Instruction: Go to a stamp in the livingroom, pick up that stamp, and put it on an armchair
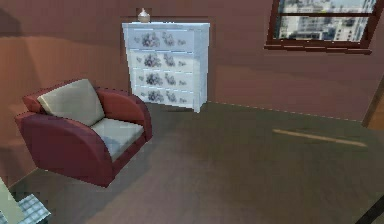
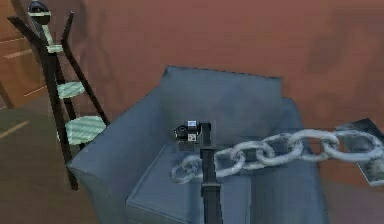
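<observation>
Two armchairs: red armchair (image 1: 85,130) near left, blue armchair (image 2: 225,95) under the arm (image 2: 208,185). Stamp too small to make out; probably light, stiff and tiny, best taken by its sides. Arm reaches out over the blue seat, gripper (image 2: 182,134) near the backrest, chain (image 2: 275,152) to its right. Can't tell if it holds anything.

A red armchair (image 1: 85,135) with pale cushions stands on the dark floor (image 1: 250,170) at the forward view's left. Behind it, a white chest of drawers (image 1: 167,65) with patterned fronts stands against the brown wall. A small object (image 1: 144,14) sits at its top's left corner. A window (image 1: 323,22) is at upper right.
</observation>
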